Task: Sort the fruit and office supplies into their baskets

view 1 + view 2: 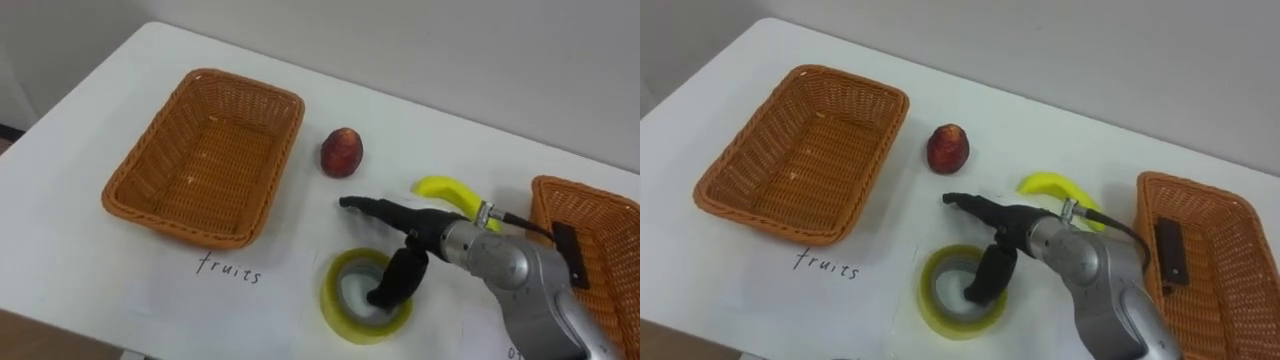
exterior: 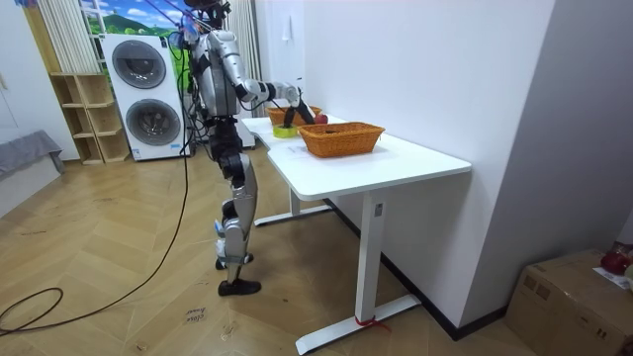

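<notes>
An empty wicker fruit basket [image 1: 240, 80] stands at the table's left, with a handwritten label [image 1: 228, 268] in front of it. To its right lies a red fruit [image 1: 341, 152], and further right a yellow banana [image 1: 448, 189]. A yellow tape roll [image 1: 338, 305] lies flat near the front edge. My right hand [image 1: 420, 225] hovers over the roll. Its fingers [image 1: 365, 205] stretch straight to the left above the far rim, and the thumb dips into the roll's hole. A second wicker basket [image 1: 1230, 215] at the right holds a dark flat object [image 1: 1167, 250].
The white table [image 1: 90, 260] stands against a pale wall. In the room view I stand at the table's long front side with washing machines [image 2: 148, 94] and a shelf behind me. A cardboard box [image 2: 569, 297] sits on the floor at the room view's right.
</notes>
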Motion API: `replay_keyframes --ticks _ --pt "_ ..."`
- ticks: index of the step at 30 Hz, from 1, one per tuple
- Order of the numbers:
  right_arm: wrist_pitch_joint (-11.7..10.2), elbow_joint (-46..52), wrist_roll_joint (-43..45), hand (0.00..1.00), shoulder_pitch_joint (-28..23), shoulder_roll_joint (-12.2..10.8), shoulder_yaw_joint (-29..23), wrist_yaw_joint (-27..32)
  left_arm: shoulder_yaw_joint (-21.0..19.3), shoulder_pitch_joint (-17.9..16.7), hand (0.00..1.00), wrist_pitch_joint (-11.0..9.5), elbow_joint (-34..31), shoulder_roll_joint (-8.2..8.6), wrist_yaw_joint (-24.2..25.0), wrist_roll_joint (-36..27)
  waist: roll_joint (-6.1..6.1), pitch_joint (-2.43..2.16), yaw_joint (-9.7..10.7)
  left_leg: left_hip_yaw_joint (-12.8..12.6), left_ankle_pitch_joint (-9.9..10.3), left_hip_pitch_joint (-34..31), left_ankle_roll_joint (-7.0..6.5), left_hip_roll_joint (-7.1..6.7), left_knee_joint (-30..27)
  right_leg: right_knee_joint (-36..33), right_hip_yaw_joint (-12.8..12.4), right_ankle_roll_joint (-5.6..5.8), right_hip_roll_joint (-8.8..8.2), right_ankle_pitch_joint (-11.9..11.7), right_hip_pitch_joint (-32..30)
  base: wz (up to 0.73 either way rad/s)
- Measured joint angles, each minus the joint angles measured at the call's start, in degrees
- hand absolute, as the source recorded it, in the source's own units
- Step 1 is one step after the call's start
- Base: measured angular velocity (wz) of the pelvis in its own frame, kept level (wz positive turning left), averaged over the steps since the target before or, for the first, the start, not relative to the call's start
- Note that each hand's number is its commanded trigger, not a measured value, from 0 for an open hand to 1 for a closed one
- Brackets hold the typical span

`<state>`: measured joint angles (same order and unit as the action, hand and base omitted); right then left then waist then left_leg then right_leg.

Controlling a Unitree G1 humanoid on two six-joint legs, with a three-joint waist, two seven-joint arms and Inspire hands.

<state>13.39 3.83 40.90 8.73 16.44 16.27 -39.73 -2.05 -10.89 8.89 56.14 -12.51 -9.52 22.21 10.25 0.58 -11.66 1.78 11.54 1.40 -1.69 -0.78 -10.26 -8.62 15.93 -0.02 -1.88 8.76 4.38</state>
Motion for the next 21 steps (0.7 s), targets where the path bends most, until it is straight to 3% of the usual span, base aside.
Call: replay_keyframes --ticks 7,21 --pt "0.5 -0.2 2.3 1.0 1.4 0.7 0.0 -0.5 0.0 0.3 0.0 -0.4 0.0 -0.19 0.0 0.0 0.03 0.0 -1.5 0.0 0.0 0.3 0.0 -0.01 0.0 0.0 -0.1 0.0 0.0 0.0 0.1 0.0" --pt "0.5 -0.7 1.9 1.0 1.3 1.5 0.5 -1.8 0.2 0.7 0.0 -0.7 0.0 -1.37 -0.4 -0.1 -0.03 0.06 -1.3 -0.2 0.0 0.3 0.01 0.03 0.1 0.0 -0.2 0.0 0.02 0.0 -0.4 -0.01"
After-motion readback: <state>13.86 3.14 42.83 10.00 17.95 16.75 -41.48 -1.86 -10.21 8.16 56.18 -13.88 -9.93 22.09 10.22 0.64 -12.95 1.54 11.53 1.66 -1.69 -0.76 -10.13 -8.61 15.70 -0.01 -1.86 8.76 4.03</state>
